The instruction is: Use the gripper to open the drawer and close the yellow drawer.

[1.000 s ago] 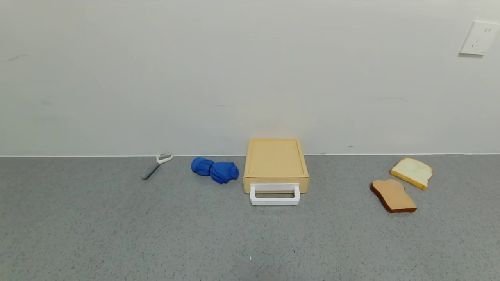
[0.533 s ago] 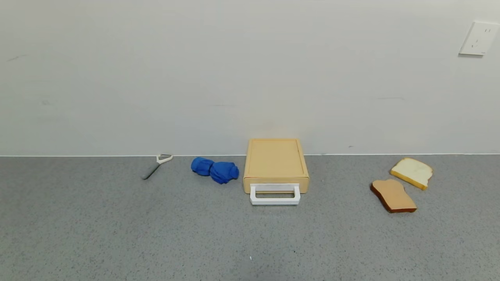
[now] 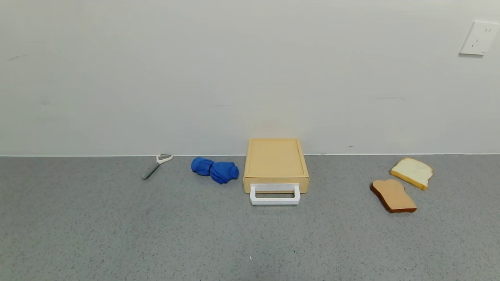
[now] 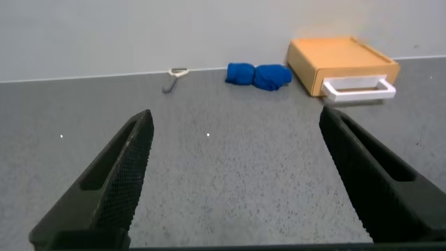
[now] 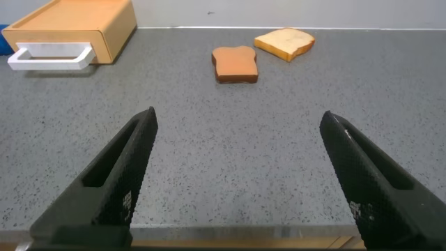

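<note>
The pale-yellow drawer (image 3: 275, 162) sits shut in its low case against the back wall, its white loop handle (image 3: 275, 194) facing me. It also shows in the left wrist view (image 4: 341, 64) and the right wrist view (image 5: 73, 28). Neither arm shows in the head view. My left gripper (image 4: 235, 118) is open and empty, well above the counter near its front edge, well short of the drawer. My right gripper (image 5: 240, 118) is open and empty, likewise near the front edge.
A blue crumpled cloth (image 3: 215, 169) lies just left of the drawer, a peeler (image 3: 156, 165) farther left. Two bread slices, one brown (image 3: 393, 195) and one white (image 3: 411, 172), lie to the right. A wall socket (image 3: 479, 38) is at the upper right.
</note>
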`<action>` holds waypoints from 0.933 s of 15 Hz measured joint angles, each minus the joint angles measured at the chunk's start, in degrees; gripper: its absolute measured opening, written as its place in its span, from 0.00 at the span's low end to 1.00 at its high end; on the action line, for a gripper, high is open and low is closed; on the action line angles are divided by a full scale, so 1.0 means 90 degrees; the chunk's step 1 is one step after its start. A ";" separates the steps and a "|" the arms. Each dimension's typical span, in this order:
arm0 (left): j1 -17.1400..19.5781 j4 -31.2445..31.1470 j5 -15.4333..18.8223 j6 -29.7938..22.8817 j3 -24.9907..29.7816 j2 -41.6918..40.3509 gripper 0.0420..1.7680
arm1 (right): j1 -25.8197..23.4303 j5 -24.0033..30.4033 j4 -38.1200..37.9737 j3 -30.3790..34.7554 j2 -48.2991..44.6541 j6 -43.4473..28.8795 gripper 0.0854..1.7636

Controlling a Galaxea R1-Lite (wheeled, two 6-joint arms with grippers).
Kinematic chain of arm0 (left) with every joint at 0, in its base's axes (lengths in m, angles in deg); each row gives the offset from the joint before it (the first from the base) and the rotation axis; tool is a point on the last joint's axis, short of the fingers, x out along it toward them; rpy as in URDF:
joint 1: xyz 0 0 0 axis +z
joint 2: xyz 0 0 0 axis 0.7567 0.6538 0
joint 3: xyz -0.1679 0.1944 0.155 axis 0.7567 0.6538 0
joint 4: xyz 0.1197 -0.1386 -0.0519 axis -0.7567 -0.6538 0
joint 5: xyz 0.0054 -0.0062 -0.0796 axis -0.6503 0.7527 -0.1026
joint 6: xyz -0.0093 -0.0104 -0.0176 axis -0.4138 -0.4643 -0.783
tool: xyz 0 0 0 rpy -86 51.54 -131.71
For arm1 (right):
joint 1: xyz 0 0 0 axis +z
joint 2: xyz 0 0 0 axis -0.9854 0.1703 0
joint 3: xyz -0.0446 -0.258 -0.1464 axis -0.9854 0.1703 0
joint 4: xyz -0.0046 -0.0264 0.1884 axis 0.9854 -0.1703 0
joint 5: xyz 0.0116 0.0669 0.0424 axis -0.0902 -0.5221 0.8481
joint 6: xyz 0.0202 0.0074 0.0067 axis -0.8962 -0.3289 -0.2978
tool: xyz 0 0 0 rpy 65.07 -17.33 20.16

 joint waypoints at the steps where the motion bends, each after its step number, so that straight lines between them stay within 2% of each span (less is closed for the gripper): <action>1: 0.0000 0.0125 0.0003 0.0047 0.0245 0.0000 0.97 | 0.0000 0.0000 0.0000 0.0000 0.0000 0.0000 0.97; 4: 0.0000 -0.0145 -0.0121 0.0123 0.0623 -0.0003 0.97 | 0.0000 0.0000 0.0000 0.0000 0.0000 -0.0003 0.97; 14: 0.0000 -0.0184 -0.0095 0.0126 0.0680 -0.0005 0.97 | 0.0000 -0.0003 0.0000 0.0000 0.0000 -0.0003 0.97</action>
